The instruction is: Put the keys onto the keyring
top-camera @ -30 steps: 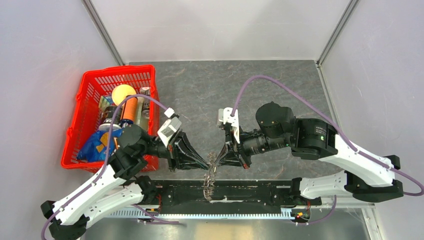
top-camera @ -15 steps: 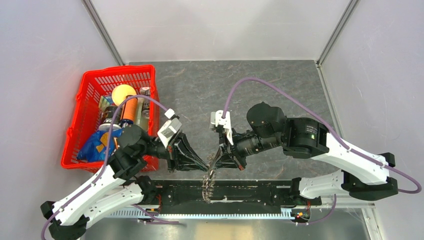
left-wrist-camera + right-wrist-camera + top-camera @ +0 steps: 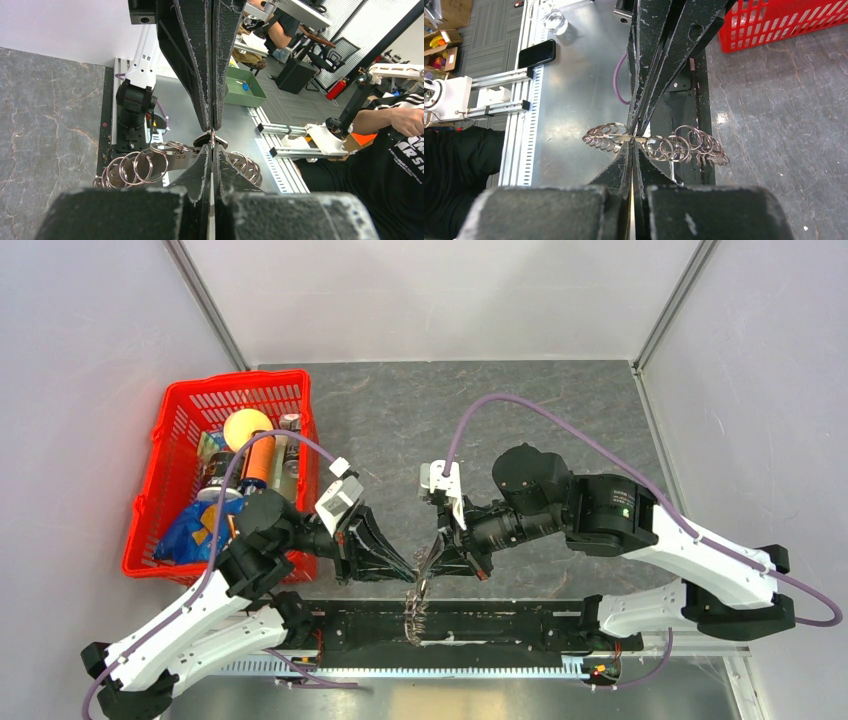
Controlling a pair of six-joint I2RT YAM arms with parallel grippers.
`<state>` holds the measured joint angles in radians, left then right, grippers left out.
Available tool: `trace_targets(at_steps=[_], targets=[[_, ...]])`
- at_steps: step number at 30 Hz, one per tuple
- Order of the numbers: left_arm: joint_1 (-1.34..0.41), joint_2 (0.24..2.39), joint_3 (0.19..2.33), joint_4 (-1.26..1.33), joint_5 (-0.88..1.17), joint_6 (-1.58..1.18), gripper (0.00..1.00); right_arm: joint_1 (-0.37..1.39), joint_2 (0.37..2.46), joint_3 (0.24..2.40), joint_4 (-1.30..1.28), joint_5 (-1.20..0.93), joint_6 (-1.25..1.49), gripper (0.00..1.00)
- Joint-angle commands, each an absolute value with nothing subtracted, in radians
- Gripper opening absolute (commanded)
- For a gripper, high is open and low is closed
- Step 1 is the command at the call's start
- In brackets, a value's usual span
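The keyring (image 3: 674, 147), a silver bunch of small metal loops, hangs over the black rail (image 3: 520, 625) at the near table edge. For threading, I judge that the bunch should be held steady and the key tip guided slowly into one gap, without twisting. The left gripper (image 3: 631, 142) is clamped on the bunch. The right gripper is closed too, seemingly on the small dark key (image 3: 203, 140), which is hard to see. The left arm (image 3: 200, 610) and the right arm (image 3: 700, 550) reach inward with their fingertips meeting.
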<state>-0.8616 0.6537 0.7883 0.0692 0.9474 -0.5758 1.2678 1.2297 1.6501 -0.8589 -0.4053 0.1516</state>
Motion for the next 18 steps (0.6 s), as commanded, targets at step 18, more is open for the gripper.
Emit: trace_targets(at_steps=[18], targets=[[-0.865, 0.639, 0.801, 0.080, 0.951, -0.527, 0.02, 1.273, 1.296, 1.761, -0.807, -0.329, 0.135, 0.00]])
